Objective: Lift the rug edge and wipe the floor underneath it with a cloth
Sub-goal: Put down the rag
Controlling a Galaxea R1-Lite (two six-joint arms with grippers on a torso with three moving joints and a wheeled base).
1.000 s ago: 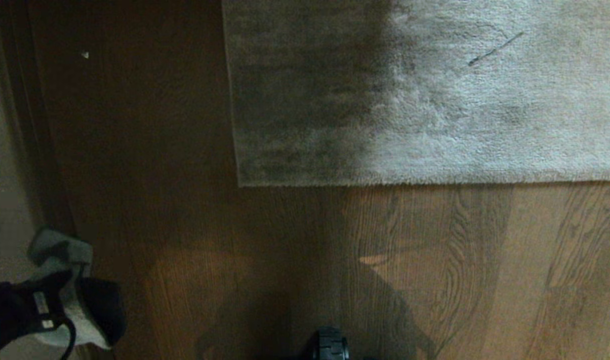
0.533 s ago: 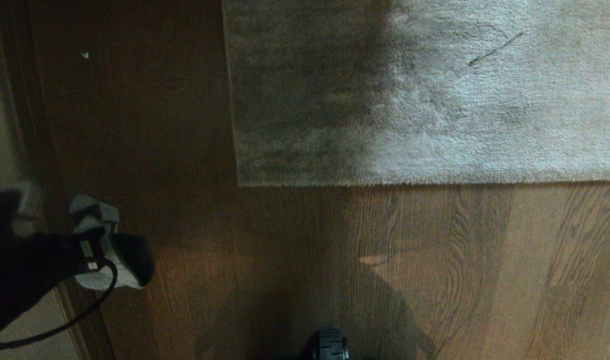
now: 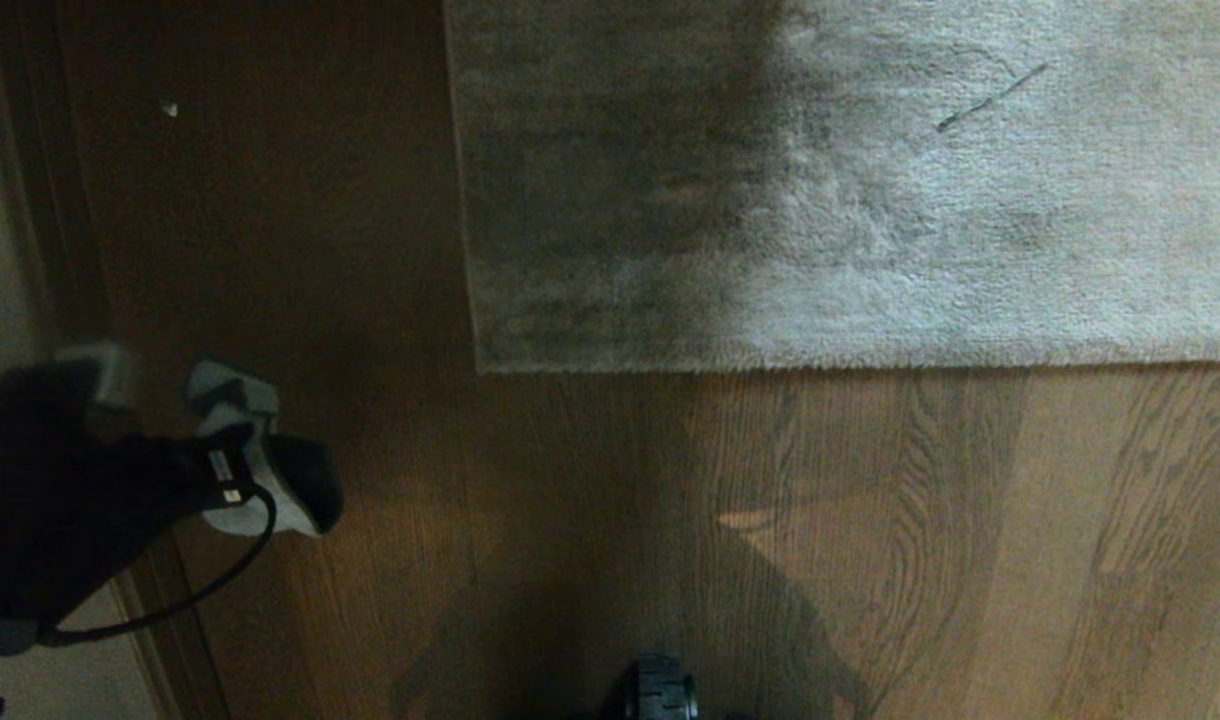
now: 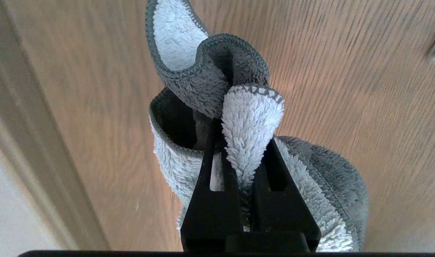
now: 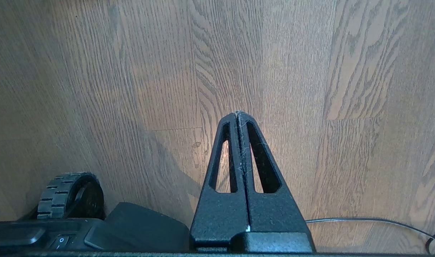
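Note:
The light grey-beige rug (image 3: 870, 200) lies flat across the far side, and its rug edge (image 3: 820, 366) runs straight to a near-left corner (image 3: 482, 368). Brown wood-grain floor (image 3: 590, 520) spreads in front of it and to its left. My left gripper (image 3: 255, 465) hovers at the near left, well short of the corner. It is shut on a fluffy grey-and-white cloth (image 3: 270, 495), which bunches between and around the black fingers (image 4: 206, 185) in the left wrist view, where the gripper (image 4: 242, 134) pinches a white fold of the cloth (image 4: 251, 114). My right gripper (image 5: 238, 116) stays parked high over bare floor (image 5: 346, 71), shut and empty.
A dark baseboard and pale wall (image 3: 30, 220) line the left side. A small white speck (image 3: 170, 108) lies on the far-left floor and a thin dark strand (image 3: 990, 98) on the rug. The base's wheel (image 5: 69, 194) and a cable (image 5: 363, 221) sit by the right gripper.
My left arm has carried the cloth forward and to the right, away from the wall and closer to the rug's corner. Rug and right arm have not moved.

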